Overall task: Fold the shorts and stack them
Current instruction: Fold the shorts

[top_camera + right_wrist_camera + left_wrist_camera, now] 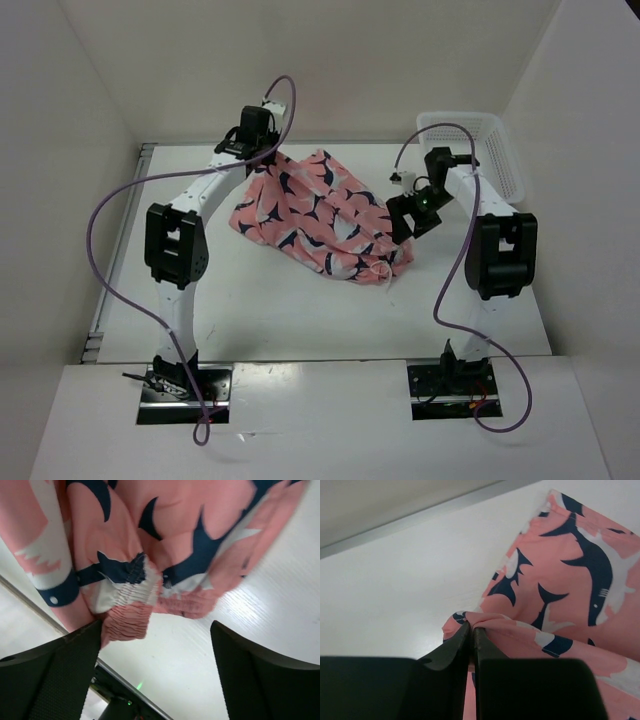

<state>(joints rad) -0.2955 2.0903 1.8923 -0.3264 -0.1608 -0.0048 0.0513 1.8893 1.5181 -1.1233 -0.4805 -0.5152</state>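
Currently the shorts (320, 215) lie crumpled mid-tabletop (300, 320), stretched diagonally between the two arms. Left pincer (471, 628) is pressed together on a fold of cloth at the far-left end, near the back wall. Right pincer (156, 627) is spread, with the gathered waistband between its fingers and touching one. Open tabletop runs from the shorts to the near edge. White basket (505, 150) sits in the far-right corner. White walls close three sides.
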